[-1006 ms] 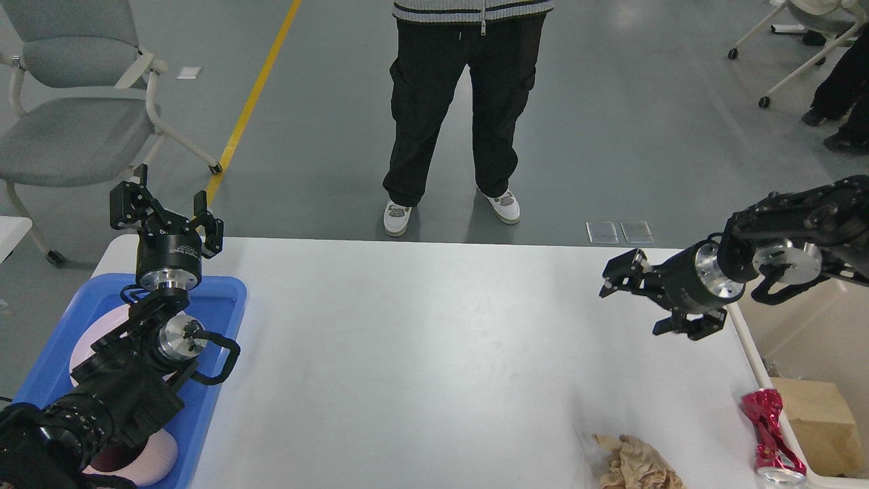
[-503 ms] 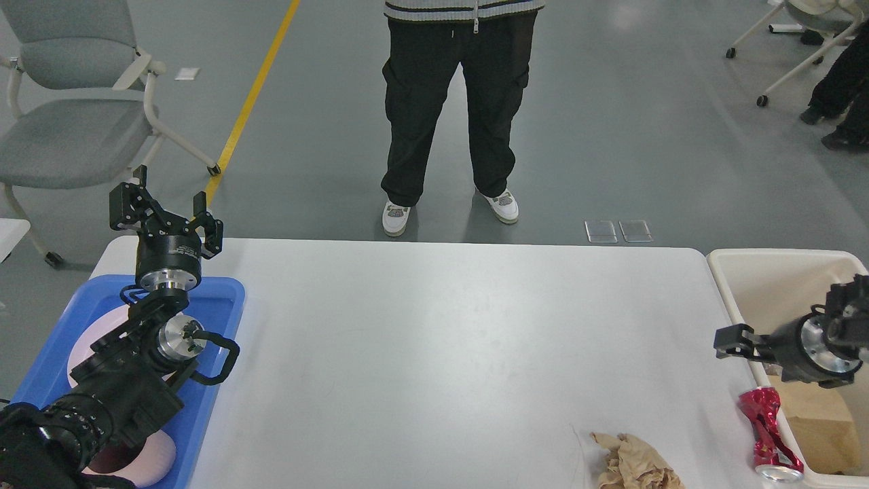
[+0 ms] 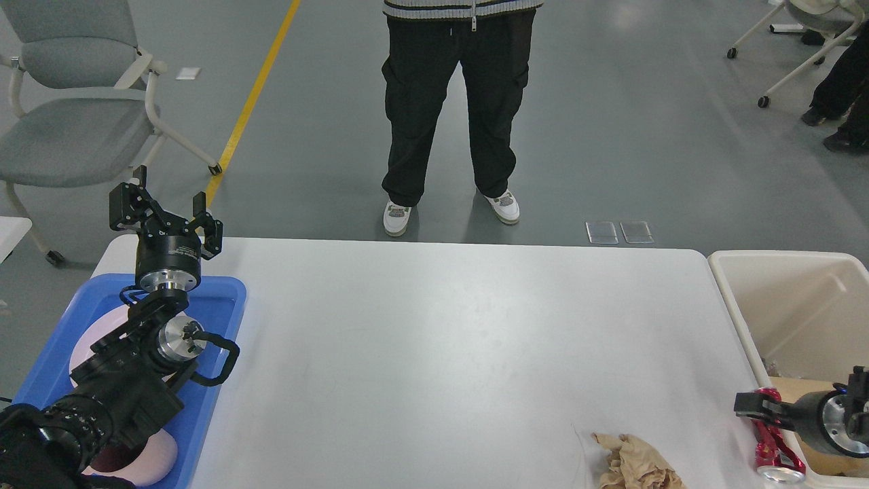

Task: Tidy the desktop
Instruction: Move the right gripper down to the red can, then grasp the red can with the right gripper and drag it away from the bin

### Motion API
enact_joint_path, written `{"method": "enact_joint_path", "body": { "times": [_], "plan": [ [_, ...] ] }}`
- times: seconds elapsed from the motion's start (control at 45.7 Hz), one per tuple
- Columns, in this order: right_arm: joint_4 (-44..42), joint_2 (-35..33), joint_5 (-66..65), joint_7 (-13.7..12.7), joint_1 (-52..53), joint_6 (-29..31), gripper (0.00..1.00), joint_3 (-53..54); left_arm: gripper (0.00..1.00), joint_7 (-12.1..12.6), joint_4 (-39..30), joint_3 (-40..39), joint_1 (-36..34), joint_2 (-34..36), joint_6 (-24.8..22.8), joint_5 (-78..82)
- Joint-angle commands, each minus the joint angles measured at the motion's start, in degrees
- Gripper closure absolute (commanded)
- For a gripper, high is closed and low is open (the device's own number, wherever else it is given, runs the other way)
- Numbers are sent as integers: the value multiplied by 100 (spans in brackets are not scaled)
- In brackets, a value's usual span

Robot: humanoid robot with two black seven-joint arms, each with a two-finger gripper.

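Nearest to me, at the front right edge of the desktop [image 3: 434, 353], lie a crumpled brown paper [image 3: 635, 463], partly cut by the lower border, and a crushed red can [image 3: 770, 441] just beside the cream bin [image 3: 740, 319]; both look like rubbish waiting near the bin; the right gripper [image 3: 747, 405] is low over the can's upper end, I judge in order to take it, but it is seen end-on and dark, so I cannot tell if its fingers are apart or together, or if they touch the can; the bin's inside shows something brown, mostly hidden behind the arm; on the left, the blue tray [image 3: 224, 299] holds pinkish round dishes, largely covered by the left arm; the left gripper [image 3: 166, 214] stands raised above the tray's far end with its fingers spread and nothing between them, probably parked out of the way; the desktop's middle carries nothing; beyond its far edge a person [image 3: 451, 109] stands, visible only below the waist.
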Motion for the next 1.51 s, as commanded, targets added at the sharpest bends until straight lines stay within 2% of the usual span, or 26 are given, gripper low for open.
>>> {"method": "enact_joint_path", "body": {
  "times": [0.0,0.044,0.088,0.175,0.241,0.306,0.35,0.809,1.006,1.094,1.203,1.291,1.488],
  "plan": [
    [-259,135,-8,100,-385,-223,0,1,4,0,0,0,0,0,0,0],
    [-286,179,-8,206,-518,-311,1,1,4,0,-8,0,0,0,0,0],
    [-295,205,-8,363,-606,-408,8,1,4,0,0,0,0,0,0,0],
    [-286,214,-34,654,-685,-610,37,1,4,0,0,0,0,0,0,0],
    [-286,232,-61,725,-764,-821,59,-17,4,0,0,0,0,0,0,0],
    [-286,276,-78,733,-817,-927,71,-87,4,0,0,0,0,0,0,0],
    [-304,285,-78,733,-817,-927,100,-96,4,0,0,0,0,0,0,0],
    [-260,276,-34,725,-677,-1129,100,-61,4,0,-9,0,0,0,0,0],
    [249,171,-26,725,412,-971,100,-114,4,0,-9,0,0,0,0,0],
    [679,162,-17,707,1158,-647,100,-131,4,0,-9,0,8,0,0,0],
    [1251,205,36,654,2301,284,100,-140,4,0,-9,0,0,0,0,-9],
    [1436,372,325,654,2777,795,100,-149,4,0,-8,0,0,0,0,0],
    [1699,715,510,654,3111,884,100,-298,4,0,-8,0,0,0,0,0]
  ]
}}
